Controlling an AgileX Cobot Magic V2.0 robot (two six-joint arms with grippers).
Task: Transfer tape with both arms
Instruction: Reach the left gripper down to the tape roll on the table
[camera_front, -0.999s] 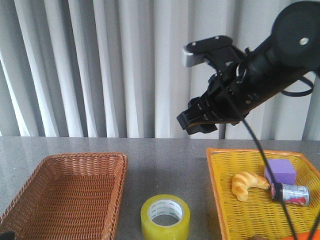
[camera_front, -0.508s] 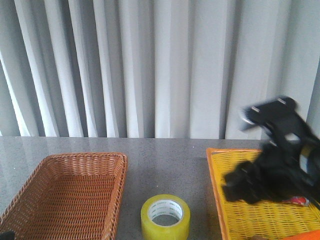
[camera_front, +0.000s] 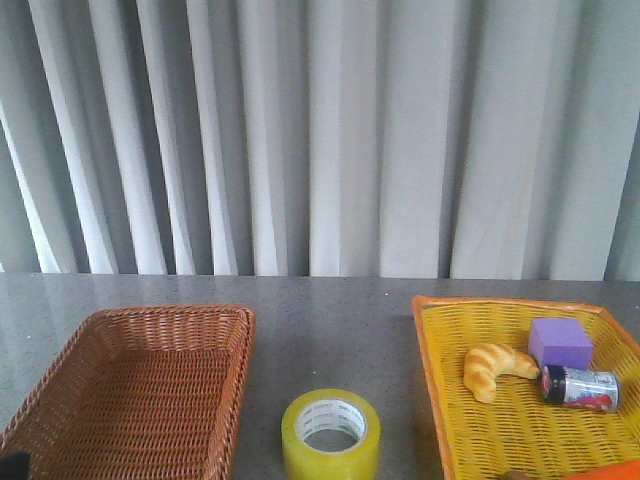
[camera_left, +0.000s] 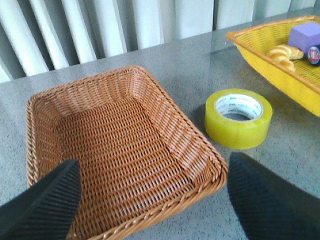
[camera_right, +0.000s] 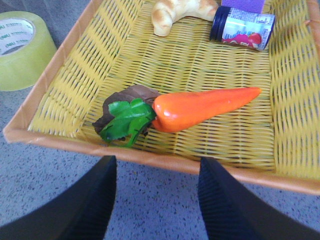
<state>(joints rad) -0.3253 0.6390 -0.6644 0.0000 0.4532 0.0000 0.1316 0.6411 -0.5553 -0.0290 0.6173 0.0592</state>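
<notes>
The yellow tape roll (camera_front: 331, 435) with its white printed core lies flat on the grey table between the two baskets. It also shows in the left wrist view (camera_left: 238, 118) and at the edge of the right wrist view (camera_right: 22, 50). My left gripper (camera_left: 155, 200) is open and empty, well above the near edge of the brown basket (camera_left: 75, 100), the tape off to its side. My right gripper (camera_right: 156, 197) is open and empty over the table, just before the yellow basket's near rim (camera_right: 150, 156). Only a dark tip of the left arm shows in the front view.
The brown wicker basket (camera_front: 60, 400) is empty at the left. The yellow basket (camera_front: 432, 380) at the right holds a croissant (camera_front: 493, 369), a purple block (camera_front: 559, 342), a small can (camera_front: 580, 387) and a carrot (camera_right: 200, 108). White curtains hang behind the table.
The right arm, raised high over the yellow basket a second ago, swept down and has left the front view. The tape and baskets have not moved.
</notes>
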